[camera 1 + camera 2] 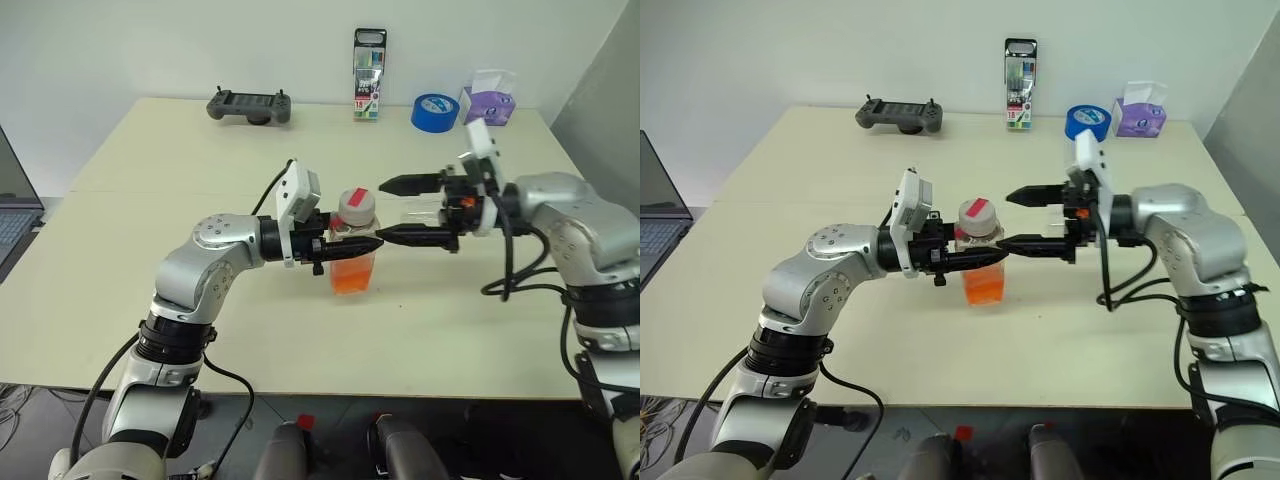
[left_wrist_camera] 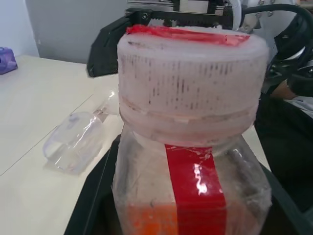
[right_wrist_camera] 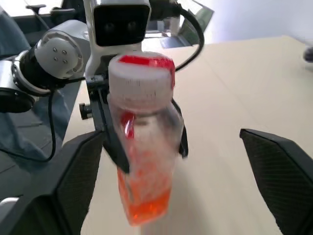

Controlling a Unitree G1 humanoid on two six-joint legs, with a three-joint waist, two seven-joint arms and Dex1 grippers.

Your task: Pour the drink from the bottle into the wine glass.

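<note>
Head stereo pair looks down over table (image 1: 180,330) — wrist cameras close, sharing bottle (image 2: 190,161).

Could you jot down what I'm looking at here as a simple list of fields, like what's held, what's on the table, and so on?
Held item: bottle, cap on, in the left end effector
Contents: orange-red drink, low in the bottle
Right end effector: open, fingers level with the cap
Wine glass: lying on its side on the table
Far edge: game controller, marker pack, blue tape roll, tissue pack
</note>
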